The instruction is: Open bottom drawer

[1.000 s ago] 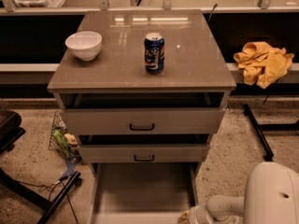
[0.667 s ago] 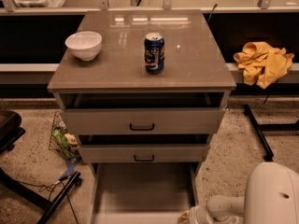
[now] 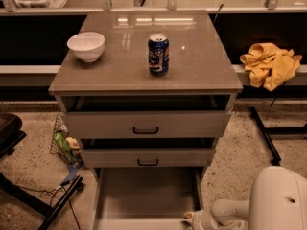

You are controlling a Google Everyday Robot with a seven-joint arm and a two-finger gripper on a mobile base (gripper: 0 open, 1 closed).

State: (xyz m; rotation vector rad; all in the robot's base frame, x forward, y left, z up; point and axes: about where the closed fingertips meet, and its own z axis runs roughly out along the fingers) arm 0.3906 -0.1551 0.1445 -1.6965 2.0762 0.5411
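Observation:
The bottom drawer (image 3: 144,195) of the grey-beige cabinet is pulled far out, and its plain grey interior shows down to the lower edge of the camera view. Its front and handle are cut off below the frame. The two drawers above, the top one (image 3: 146,124) and the middle one (image 3: 147,157), each have a black bar handle and stand slightly ajar. My gripper (image 3: 192,220) is at the bottom edge, by the right front corner of the bottom drawer, on the white arm (image 3: 268,205).
A white bowl (image 3: 86,46) and a blue soda can (image 3: 158,54) stand on the cabinet top. A yellow cloth (image 3: 269,63) lies on the ledge to the right. A wire basket with litter (image 3: 64,143) and black stand legs (image 3: 57,205) are on the floor at left.

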